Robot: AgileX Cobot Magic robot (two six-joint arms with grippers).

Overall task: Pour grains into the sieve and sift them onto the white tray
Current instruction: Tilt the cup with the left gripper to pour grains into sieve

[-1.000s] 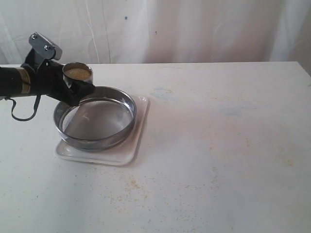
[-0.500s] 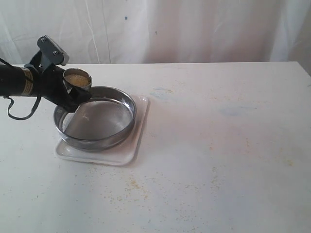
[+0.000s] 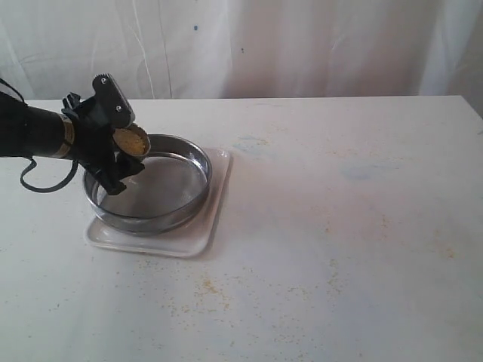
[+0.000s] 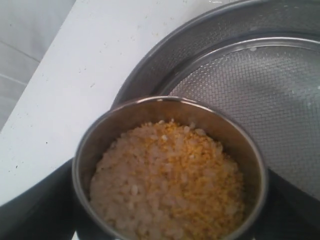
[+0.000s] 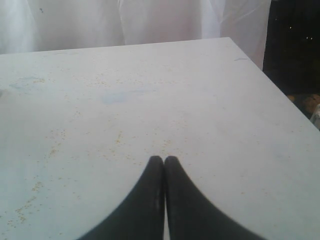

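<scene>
Robot test bench, lab-type setting; not a home kitchen. Plain white table (image 3: 339, 226), set square against a white cloth backdrop (image 3: 302, 45) that hangs creased and carries a few small dark marks. Black robot arm (image 3: 38, 132) reaches in over the left side. One work set only: steel sieve (image 3: 151, 222) on a tray (image 3: 189, 245). Grains (image 3: 205, 286) speckle the tabletop, with faint bluish smudges (image 3: 361, 172). Dark gap (image 5: 292, 45) shows past the cloth's edge.
</scene>
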